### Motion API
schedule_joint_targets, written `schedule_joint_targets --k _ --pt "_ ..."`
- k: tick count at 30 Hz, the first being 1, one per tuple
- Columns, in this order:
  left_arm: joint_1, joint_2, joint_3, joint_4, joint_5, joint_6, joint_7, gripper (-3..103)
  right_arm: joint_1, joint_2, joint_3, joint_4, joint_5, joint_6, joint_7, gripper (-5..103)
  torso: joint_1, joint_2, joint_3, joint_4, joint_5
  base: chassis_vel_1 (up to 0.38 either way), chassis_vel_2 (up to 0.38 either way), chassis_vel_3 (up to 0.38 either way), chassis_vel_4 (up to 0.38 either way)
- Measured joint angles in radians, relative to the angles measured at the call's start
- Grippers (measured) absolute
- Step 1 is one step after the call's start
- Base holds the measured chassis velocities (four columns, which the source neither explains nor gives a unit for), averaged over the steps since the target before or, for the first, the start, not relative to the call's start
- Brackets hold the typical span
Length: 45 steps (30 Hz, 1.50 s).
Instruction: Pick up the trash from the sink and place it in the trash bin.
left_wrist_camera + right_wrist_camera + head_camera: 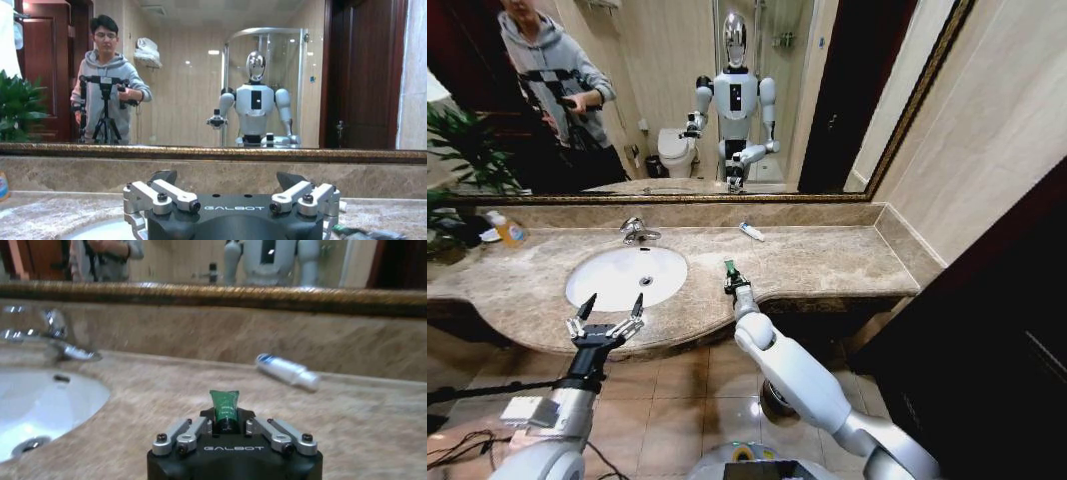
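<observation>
Since my right pincer [223,426] is clenched on the dark green tube [223,407] over the table's front edge, just right of the sink [587,280], I judge it light, soft and slick; a grip low on its capped end, as now, should hold without squashing it. A white tube [751,232] lies near the table's back edge. My left pincer [605,316] hangs released off the front edge, before the sink.

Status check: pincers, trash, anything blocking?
Right pincer shut on green tube, above the countertop beside the sink. Left pincer open at the sink's front edge. White tube on the countertop near the mirror. Nothing blocking.
</observation>
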Motion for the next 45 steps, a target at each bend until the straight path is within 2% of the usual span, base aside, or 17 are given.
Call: schedule_joint_targets --k 4,5,10,17,25,33,36,38,41,43,45 --pt "0.0 0.0 0.0 0.0 0.0 0.0 0.0 100 -0.069 -0.078 0.059 0.108 0.003 0.013 -0.018 20 0.0 0.0 0.0 0.0 0.0002 0.0 0.0 0.0 0.0" --pt "0.0 0.0 0.0 0.0 0.0 0.0 0.0 100 -0.069 -0.078 0.059 0.108 0.003 0.013 -0.018 20 0.0 0.0 0.0 0.0 0.0002 0.0 0.0 0.0 0.0" --pt "0.0 0.0 0.0 0.0 0.0 0.0 0.0 100 -0.222 -0.182 0.205 0.249 0.006 0.037 -0.042 20 0.0 0.0 0.0 0.0 0.0001 0.0 0.0 0.0 0.0" --pt "0.0 0.0 0.0 0.0 0.0 0.0 0.0 100 -0.389 -0.232 0.345 0.352 -0.011 0.067 -0.058 20 0.0 0.0 0.0 -0.0002 0.0002 0.0 0.0 0.0 0.0" --pt "0.0 0.0 0.0 0.0 0.0 0.0 0.0 100 -0.569 -0.205 0.386 0.377 -0.119 0.132 -0.078 20 0.0 0.0 0.0 -0.0001 0.0 0.0 0.0 0.0 0.0" --pt "0.0 0.0 0.0 0.0 0.0 0.0 0.0 100 -0.664 -0.162 0.38 0.337 -0.229 0.207 -0.104 20 0.0 0.0 0.0 -0.0001 0.0001 0.0 0.0 0.0 0.0" --pt "0.0 0.0 0.0 0.0 0.0 0.0 0.0 100 -0.699 -0.15 0.374 0.282 -0.282 0.267 -0.115 20 0.0 0.0 0.0 -0.0001 -0.0001 0.0 0.0 0.0 0.0" --pt "0.0 0.0 0.0 0.0 0.0 0.0 0.0 100 -0.702 -0.148 0.373 0.268 -0.286 0.277 -0.116 20 0.0 0.0 0.0 -0.0001 -0.0001 0.0 0.0 0.0 0.0" --pt "0.0 0.0 0.0 0.0 0.0 0.0 0.0 100 -0.697 -0.134 0.369 0.153 -0.299 0.337 -0.119 20 0.0 0.0 0.0 -0.0001 0.0 0.0 0.0 0.0 0.0" --pt "0.0 0.0 0.0 0.0 0.0 0.0 0.0 100 -0.696 -0.133 0.369 0.145 -0.3 0.341 -0.119 20 0.0 0.0 0.0 -0.0001 0.0 0.0 0.0 0.0 0.0" --pt "0.0 0.0 0.0 0.0 0.0 0.0 0.0 100 -0.674 -0.123 0.364 0.033 -0.3 0.378 -0.133 20 0.0 0.0 0.0 0.0 -0.0001 0.0 0.0 0.0 0.0"
